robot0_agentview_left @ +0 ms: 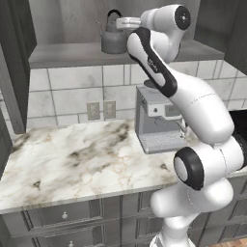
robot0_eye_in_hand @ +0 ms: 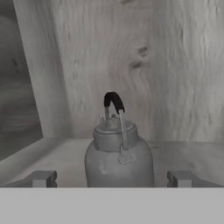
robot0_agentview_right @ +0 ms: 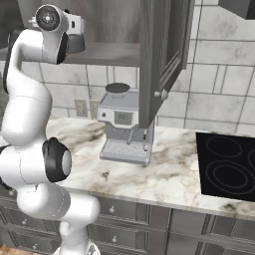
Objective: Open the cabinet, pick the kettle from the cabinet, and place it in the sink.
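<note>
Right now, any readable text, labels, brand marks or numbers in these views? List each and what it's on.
None can be read.
Coffee machine: a small display panel on its front, too blurred to read.
Robot arm: a small dark mark on the dark joint cover, too small to read.
Kettle: no marking visible.
Cabinet, wall outlets, cooktop: no text visible.

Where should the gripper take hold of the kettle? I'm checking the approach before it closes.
Probably the kettle body, from the open cabinet front: it stands upright between the spread fingertips. Its thin arched handle runs edge-on, offering less.
</note>
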Available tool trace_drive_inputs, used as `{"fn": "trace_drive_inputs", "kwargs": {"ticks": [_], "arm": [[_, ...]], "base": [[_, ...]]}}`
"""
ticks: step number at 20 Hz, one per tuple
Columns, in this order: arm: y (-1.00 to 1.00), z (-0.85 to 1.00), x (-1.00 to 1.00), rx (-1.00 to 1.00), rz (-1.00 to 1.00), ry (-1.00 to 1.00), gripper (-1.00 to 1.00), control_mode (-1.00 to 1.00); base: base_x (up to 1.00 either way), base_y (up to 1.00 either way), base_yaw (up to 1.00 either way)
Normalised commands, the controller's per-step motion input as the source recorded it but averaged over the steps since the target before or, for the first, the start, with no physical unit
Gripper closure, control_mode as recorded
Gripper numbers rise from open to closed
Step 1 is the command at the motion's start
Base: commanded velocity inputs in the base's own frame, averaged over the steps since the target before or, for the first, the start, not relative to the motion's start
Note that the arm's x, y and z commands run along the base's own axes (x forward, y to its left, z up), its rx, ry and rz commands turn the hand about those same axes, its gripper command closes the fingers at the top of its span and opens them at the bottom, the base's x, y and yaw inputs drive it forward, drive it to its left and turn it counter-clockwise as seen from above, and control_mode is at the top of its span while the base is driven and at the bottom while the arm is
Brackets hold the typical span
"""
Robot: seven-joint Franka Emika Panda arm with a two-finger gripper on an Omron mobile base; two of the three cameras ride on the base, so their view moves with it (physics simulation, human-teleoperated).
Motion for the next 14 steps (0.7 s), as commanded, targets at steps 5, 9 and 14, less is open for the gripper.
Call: {"fn": "trace_drive_inputs", "kwargs": {"ticks": [5, 9, 14], "arm": [[0.07, 0.00, 0.34, 0.00, 0.03, 0.00, -1.00, -1.00], [0.13, 0.00, 0.32, 0.00, 0.04, 0.02, -1.00, -1.00], [0.14, 0.01, 0.35, 0.00, 0.05, 0.05, -1.00, -1.00]], "base": [[0.00, 0.00, 0.00], [0.00, 0.00, 0.00], [0.00, 0.00, 0.00]]}}
